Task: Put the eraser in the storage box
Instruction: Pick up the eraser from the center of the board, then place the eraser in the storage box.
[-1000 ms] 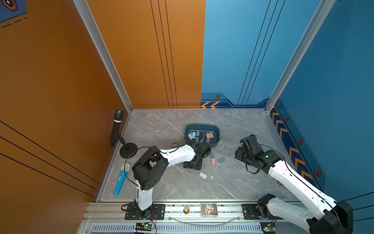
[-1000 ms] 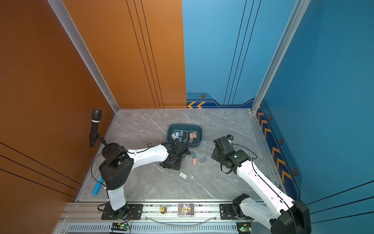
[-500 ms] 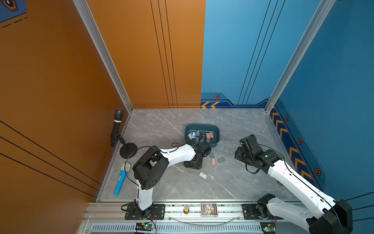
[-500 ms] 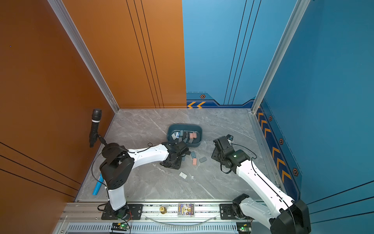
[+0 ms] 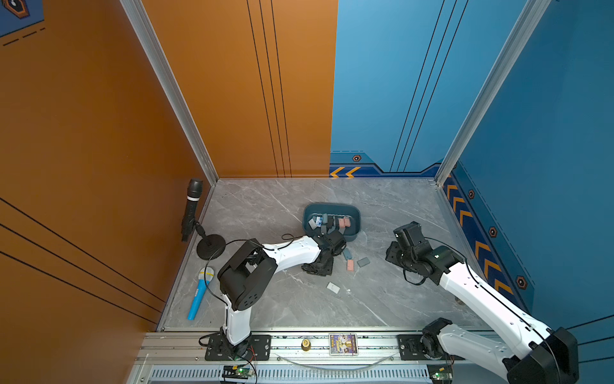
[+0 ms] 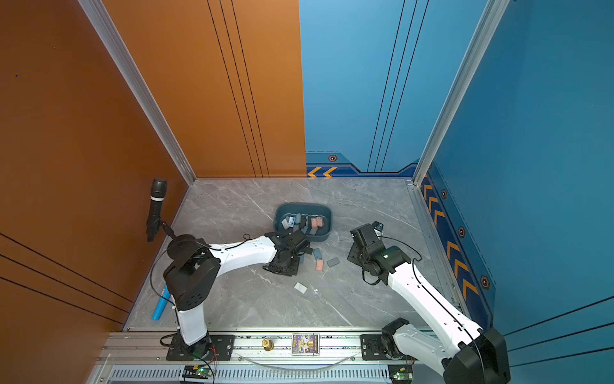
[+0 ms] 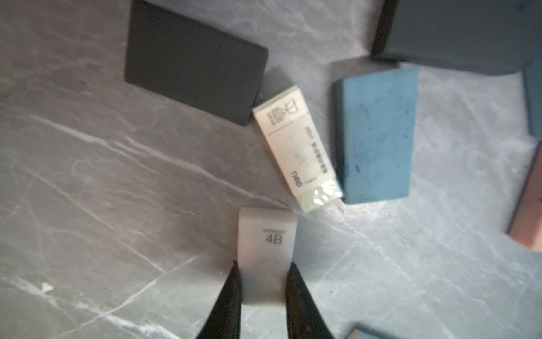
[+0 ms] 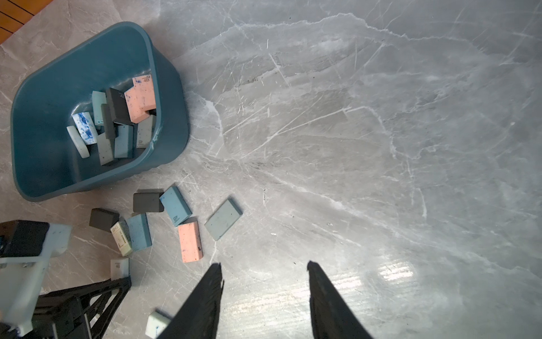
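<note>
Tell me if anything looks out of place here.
Yes: loose erasers lie scattered on the table just outside the storage box, not in it; one white eraser sits apart, nearer the robot's base.

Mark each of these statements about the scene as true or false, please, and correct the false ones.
1. The left gripper has its jaws shut on a white eraser marked 4B. True.
2. The right gripper holds a blue eraser. False: its jaws stand open with nothing between them, above the bare table.
3. The storage box is empty. False: several erasers lie inside it.
4. A pink eraser lies on the table outside the storage box. True.
</note>
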Available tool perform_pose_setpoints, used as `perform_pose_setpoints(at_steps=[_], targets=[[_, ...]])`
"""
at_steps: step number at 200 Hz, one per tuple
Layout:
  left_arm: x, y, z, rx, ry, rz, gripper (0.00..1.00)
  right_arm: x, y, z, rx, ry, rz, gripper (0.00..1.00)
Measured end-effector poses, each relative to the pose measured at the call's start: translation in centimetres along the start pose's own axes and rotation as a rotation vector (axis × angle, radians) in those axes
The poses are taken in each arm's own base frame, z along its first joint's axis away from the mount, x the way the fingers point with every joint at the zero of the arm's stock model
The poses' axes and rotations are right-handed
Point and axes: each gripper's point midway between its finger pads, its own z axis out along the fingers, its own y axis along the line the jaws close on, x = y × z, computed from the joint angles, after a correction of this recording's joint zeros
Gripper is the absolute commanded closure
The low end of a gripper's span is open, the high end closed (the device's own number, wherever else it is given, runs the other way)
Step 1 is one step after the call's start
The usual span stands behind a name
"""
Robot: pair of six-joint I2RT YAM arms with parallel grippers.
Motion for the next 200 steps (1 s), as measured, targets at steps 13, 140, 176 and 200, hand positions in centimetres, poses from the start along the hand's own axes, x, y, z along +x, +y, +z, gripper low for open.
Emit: perform_pose_setpoints(at_steps=[13, 140, 176, 200], targets=[[0.0, 0.0, -0.1, 0.004, -0.005, -0.001, 0.77, 0.0, 0.0, 0.0, 0.0, 0.0, 0.0, 0.51], [-5.1, 0.7, -8.0, 0.141, -0.184, -0.048, 0.78, 0.2, 0.1, 0.3, -0.011, 0.005, 0.013, 0.51], [-9.1, 1.7, -10.2, 0.163, -0.244, -0.059, 0.78, 0.5, 0.4, 0.6, -0.02, 0.017, 0.019, 0.51], [-11.7, 2.1, -10.2, 0.157, -0.263, -0.056, 0.78, 0.6, 0.5, 0.8, -0.022, 0.023, 0.02, 0.51]])
